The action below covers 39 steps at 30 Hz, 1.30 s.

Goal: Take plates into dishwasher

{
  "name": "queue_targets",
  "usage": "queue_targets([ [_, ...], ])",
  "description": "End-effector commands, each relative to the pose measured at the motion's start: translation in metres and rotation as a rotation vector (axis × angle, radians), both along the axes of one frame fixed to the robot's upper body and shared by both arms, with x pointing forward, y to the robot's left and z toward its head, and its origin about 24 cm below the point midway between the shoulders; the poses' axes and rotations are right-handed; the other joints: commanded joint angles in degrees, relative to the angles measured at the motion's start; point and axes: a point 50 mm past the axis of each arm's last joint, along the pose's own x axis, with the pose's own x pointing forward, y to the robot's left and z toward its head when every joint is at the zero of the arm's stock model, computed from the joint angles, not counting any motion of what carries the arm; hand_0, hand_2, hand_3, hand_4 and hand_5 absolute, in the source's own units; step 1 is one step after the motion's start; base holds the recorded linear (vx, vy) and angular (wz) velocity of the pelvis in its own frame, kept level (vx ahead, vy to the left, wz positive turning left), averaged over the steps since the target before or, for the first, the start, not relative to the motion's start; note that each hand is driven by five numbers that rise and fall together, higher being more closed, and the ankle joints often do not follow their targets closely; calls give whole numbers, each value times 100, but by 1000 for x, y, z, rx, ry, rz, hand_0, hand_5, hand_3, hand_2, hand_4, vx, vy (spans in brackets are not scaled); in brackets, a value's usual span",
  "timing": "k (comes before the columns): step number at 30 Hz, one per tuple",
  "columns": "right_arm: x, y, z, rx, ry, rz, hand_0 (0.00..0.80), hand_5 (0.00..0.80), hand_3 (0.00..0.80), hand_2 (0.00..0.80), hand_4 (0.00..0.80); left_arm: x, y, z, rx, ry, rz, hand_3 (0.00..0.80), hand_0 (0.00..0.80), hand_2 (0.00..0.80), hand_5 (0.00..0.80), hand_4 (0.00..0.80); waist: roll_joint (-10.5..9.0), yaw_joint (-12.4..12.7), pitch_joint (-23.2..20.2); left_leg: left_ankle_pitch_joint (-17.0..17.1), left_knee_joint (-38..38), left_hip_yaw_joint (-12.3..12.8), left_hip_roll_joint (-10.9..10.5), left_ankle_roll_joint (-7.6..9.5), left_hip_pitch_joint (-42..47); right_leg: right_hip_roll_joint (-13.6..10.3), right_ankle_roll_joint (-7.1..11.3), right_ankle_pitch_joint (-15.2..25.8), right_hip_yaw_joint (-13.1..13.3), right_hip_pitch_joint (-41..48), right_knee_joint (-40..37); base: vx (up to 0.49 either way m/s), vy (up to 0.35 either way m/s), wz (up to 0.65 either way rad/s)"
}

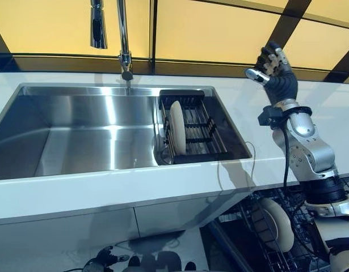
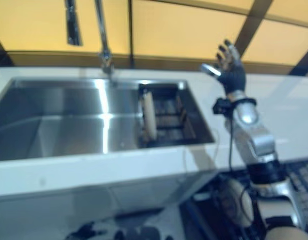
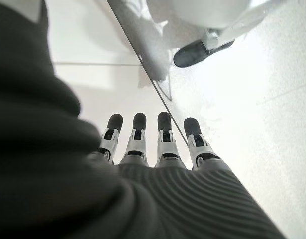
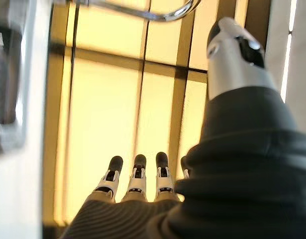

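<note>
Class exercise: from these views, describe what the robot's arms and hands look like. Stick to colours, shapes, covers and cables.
The right arm is built of rounded silver-grey segments with dark bands at the joints, and a thin black cable runs along it. The right hand has a dark ribbed cover over its back and wrist, and silver fingers with dark tips. The left hand looks the same: dark ribbed cover, silver fingers capped in black.

Twin head views down over the sink [image 1: 78,141]; close wrist views along fingers [image 3: 162,134].

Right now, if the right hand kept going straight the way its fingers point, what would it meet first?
Probably the yellow window panels. The right hand is raised above the countertop, fingers open and pointing up and back; nothing shows between them and the panels, though depth is unclear.
</note>
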Motion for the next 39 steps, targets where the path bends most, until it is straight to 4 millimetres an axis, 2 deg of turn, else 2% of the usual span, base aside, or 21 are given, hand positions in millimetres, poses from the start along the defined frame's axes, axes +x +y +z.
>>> queue_targets([
  [1,5,26,27,89,-51,91,0,0,0,0,0,15,-6,2,-4,-44,2,0,0,0,0,0,157,280,-274,-147,-115,479,-324,303,-9,197,-50,-488,37,21,515,-59,-27,6],
  [6,4,46,33,67,-66,78,0,0,0,0,0,23,-16,3,-23,-55,-28,0,0,0,0,0,178,314,-249,-87,-115,447,-329,271,-54,230,-100,-495,-30,74,442,-51,-7,4],
  [13,10,57,32,26,-14,32,0,0,0,0,0,27,-24,2,-29,-50,-63,0,0,0,0,0,212,357,-259,-53,-115,358,-361,251,-59,245,-137,-480,-83,133,364,-9,2,2],
  [24,30,42,28,-8,68,-116,0,0,0,0,0,29,-28,1,-34,-37,-80,0,0,0,0,0,288,451,-268,-56,-115,199,-423,256,-24,219,-158,-544,-201,195,422,10,21,6],
  [39,40,44,12,-91,163,-53,0,0,0,0,0,33,-26,3,-28,-40,-86,0,0,0,0,0,271,522,-249,-78,-115,130,-448,292,9,199,-141,-579,-258,185,531,7,5,4],
])
